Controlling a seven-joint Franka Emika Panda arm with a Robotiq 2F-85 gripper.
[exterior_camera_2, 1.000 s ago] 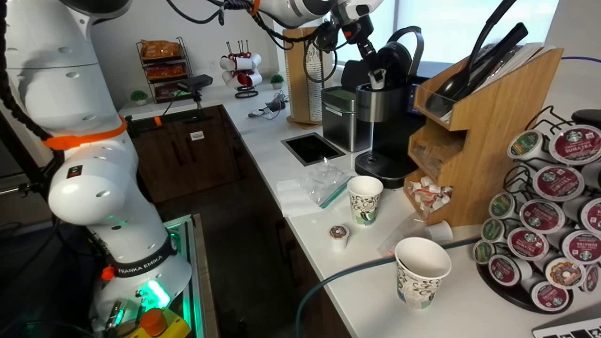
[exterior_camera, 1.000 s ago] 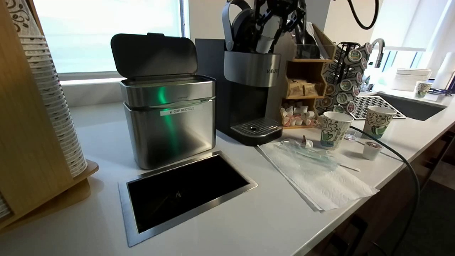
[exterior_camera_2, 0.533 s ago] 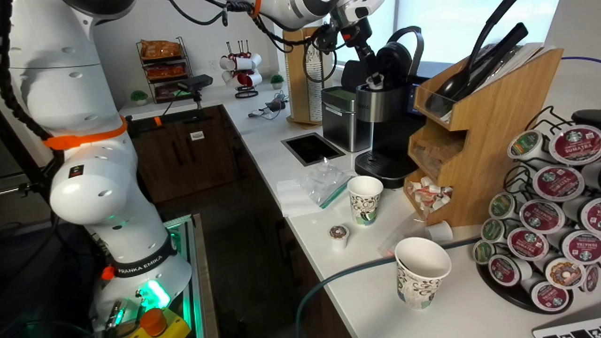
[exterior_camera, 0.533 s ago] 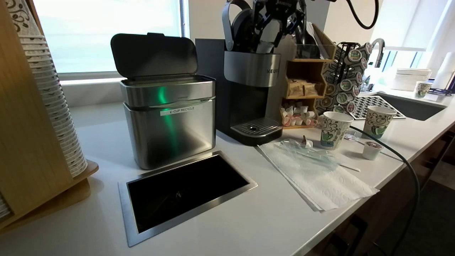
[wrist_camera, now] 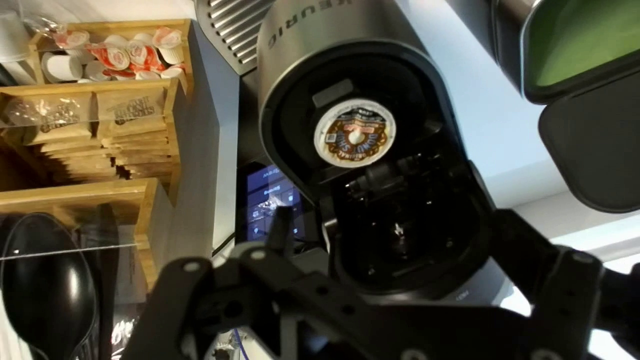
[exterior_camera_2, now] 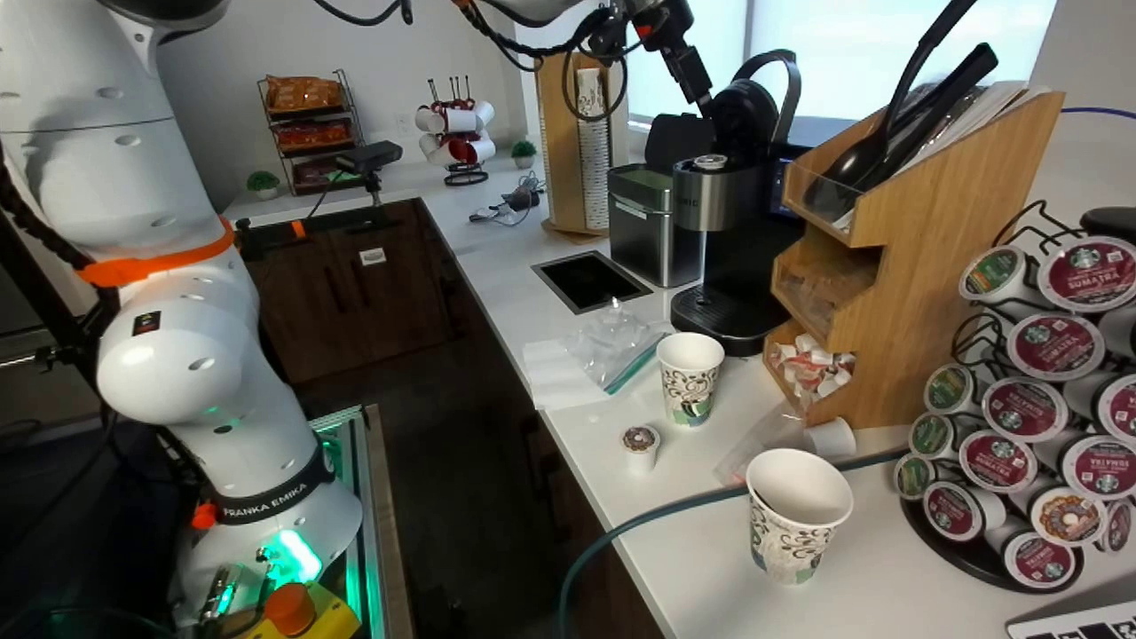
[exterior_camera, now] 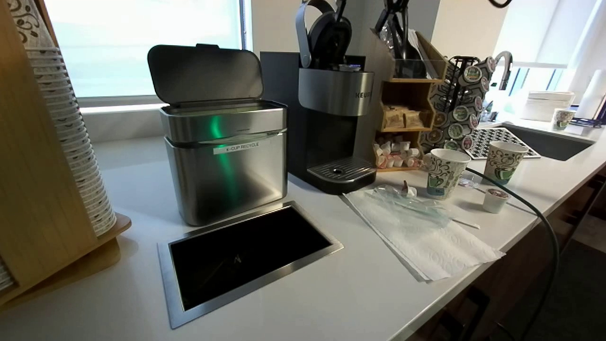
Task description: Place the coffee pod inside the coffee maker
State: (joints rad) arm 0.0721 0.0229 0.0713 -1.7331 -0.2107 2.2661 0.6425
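Wrist view: my two fingers [wrist_camera: 522,245] stand wide apart, unclenched. One coffee pod [wrist_camera: 355,134] lies printed side up in the uncovered top of the coffee maker [wrist_camera: 415,100], beyond my fingers and apart from both. The pod, printed with a brown ring, reads ORIGINAL DONUT SHOP and the coffee maker's steel front [wrist_camera: 345,27] KEURIG, both inverted here. In an exterior view, the coffee maker's lid [exterior_camera: 331,42] stands raised, and one steel bin [exterior_camera: 227,166] beside the coffee maker bears the label K-CUP RECYCLE. In an exterior view, two patterned cups [exterior_camera_2: 690,380] and one further pod [exterior_camera_2: 640,451] stand upright on the desk [exterior_camera_2: 683,568]; at least one red-topped pod [exterior_camera_2: 996,460] on the wire rack [exterior_camera_2: 963,561] reads SUMATRA. One black band [exterior_camera_2: 275,499] round my base [exterior_camera_2: 333,524] reads FRANKA EMIKA.
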